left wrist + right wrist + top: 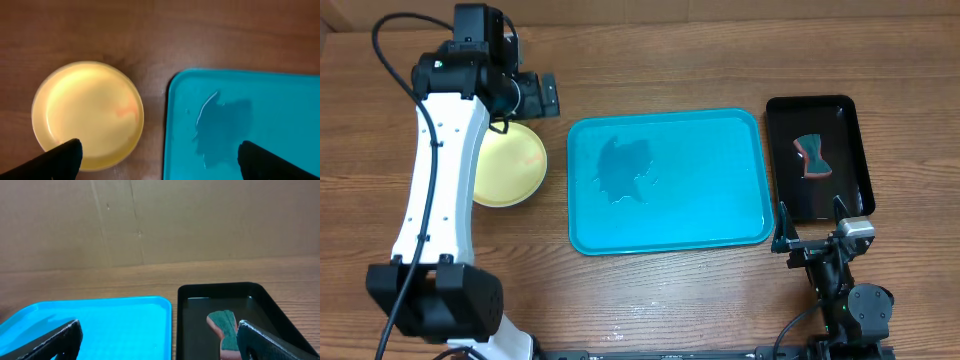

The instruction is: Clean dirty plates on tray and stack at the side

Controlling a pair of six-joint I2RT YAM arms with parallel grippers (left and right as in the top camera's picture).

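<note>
Left gripper (160, 164): jaws spread wide, nothing between them, held above the bench (650, 60). Below it, on its left-finger side, a pale yellow plate (87, 115) sits on the bench with a faint orange smear. Cannot tell whether other plates lie under it. On the right-finger side is the turquoise tray (285, 100), just beside the plate and not touching it. It carries no plates, only a wet patch (220, 125).

Right gripper (160, 345): also wide open and empty, well above the bench. Ahead of it lie the tray's near corner on the left and a black tray (190, 310) on the right, which holds a green sponge (227, 330).
</note>
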